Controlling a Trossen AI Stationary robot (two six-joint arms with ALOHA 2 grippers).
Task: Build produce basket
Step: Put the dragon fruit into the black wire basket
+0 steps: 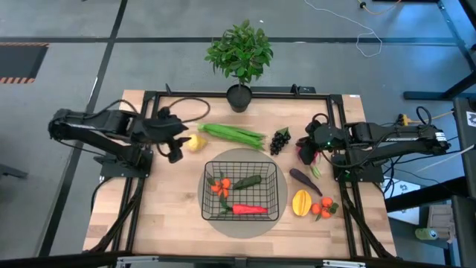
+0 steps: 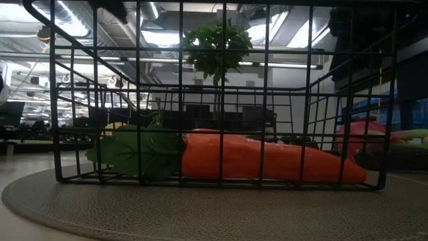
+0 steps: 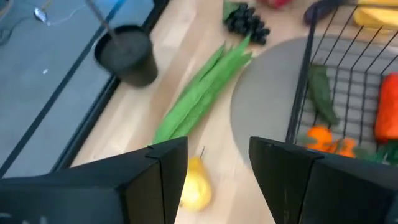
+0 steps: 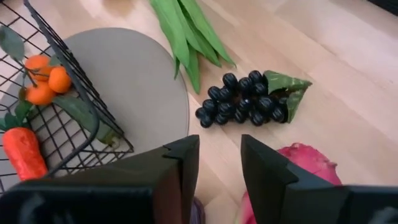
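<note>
The black wire basket (image 1: pixel 281 195) stands on a round grey mat in the middle of the table. It holds orange tomatoes (image 1: pixel 219 186), a dark green cucumber (image 1: pixel 248 182) and a red carrot (image 1: pixel 249 210). My left gripper (image 1: pixel 176 151) is open just beside the yellow pear (image 3: pixel 195 188), which lies on the wood below its fingers. My right gripper (image 1: pixel 307 149) is open over the pink dragon fruit. Green beans (image 1: pixel 232 135) and black grapes (image 1: pixel 280 140) lie between the arms. Eggplant (image 1: pixel 305 181), star fruit and more tomatoes (image 1: pixel 323 210) lie right of the basket.
A potted plant (image 1: pixel 239 56) stands at the table's far edge, behind the beans. The grey mat (image 1: pixel 256 229) reaches past the basket on all sides. Bare wood lies to the left of the basket and along the near edge.
</note>
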